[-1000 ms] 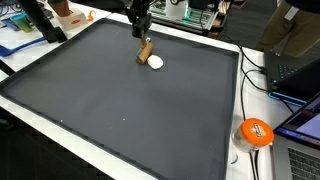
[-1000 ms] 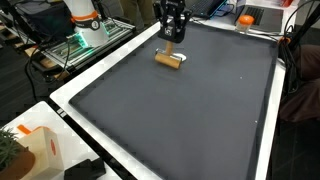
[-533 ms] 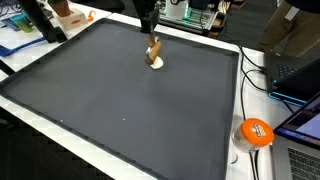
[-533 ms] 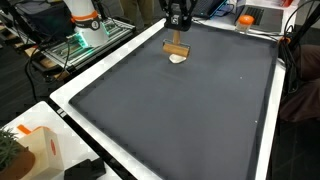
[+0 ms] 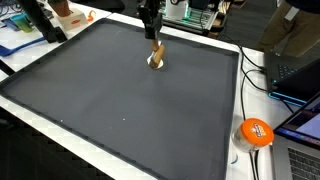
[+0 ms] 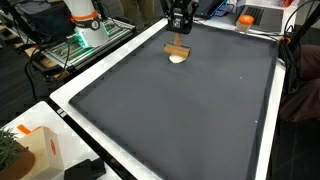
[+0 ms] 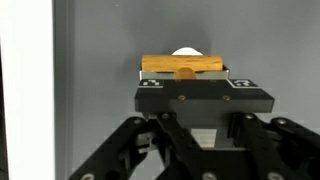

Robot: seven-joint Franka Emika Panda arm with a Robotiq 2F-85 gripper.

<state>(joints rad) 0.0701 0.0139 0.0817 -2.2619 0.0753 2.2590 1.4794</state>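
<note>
Covering almost the whole table, the dark mat (image 5: 120,100) lies flat inside a white border. The arm (image 5: 148,8) comes down from above near the mat's far edge and looks close to vertical in both exterior views, with the wrist pointing straight down.

The gripper (image 5: 153,40) is about half closed on a small wooden tool (image 5: 155,52). In the wrist view the tool's roller (image 7: 182,65) lies crosswise beyond the fingertips, and a separate flat white piece (image 7: 185,51) shows just beyond it. In an exterior view the white piece lies on the mat below the roller. The tool seems to tilt a little in the grip.

Judging by this, the hold is on the handle, above the roller. A steady vertical wrist and slow travel would suit, since a sideways jerk could swing the roller and twist the handle between the pads.
</note>
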